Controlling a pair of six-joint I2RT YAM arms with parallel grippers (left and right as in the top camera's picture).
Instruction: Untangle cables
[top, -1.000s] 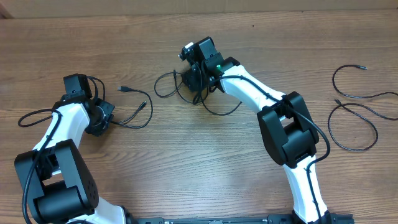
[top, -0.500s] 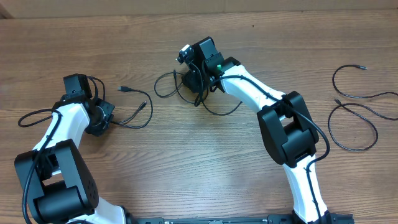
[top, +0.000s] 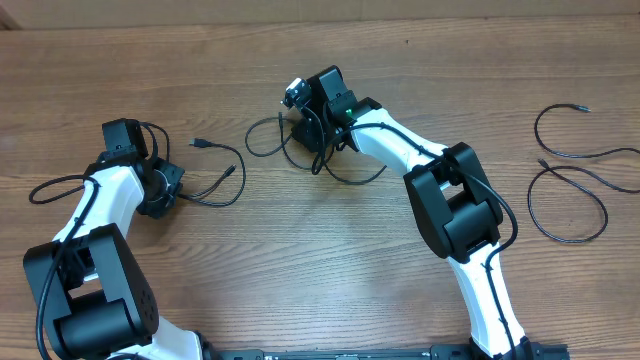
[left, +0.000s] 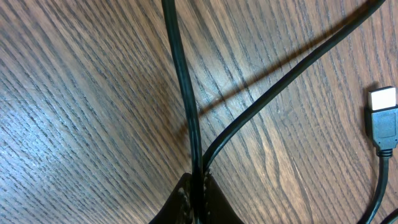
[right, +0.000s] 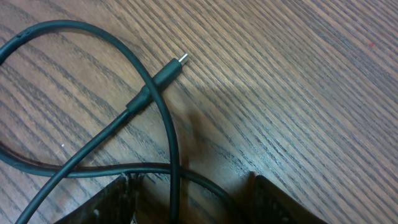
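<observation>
In the left wrist view my left gripper (left: 198, 186) is shut on a thin black cable (left: 186, 93); two strands run out from the fingertips across the wood, and a small plug (left: 384, 121) lies at the right. Overhead, that cable (top: 228, 178) curls right of the left gripper (top: 160, 195). My right gripper (right: 193, 202) stands open low over a second cable (right: 158, 112), whose crossing strands lie between the fingers (right: 106, 199). Its plug end (right: 171, 67) points up-right. Overhead, the right gripper (top: 303, 125) sits over this cable's loops (top: 262, 135) at top centre.
Two separate loose cables lie at the far right, one (top: 575, 135) above the other (top: 568, 205). Each arm carries its own thicker black lead. The wooden table (top: 300, 260) runs past the edges of both wrist views.
The right arm has lowered slightly, and its jaws have narrowed a little around the crossing strands. The left arm and its held cable have not moved.
</observation>
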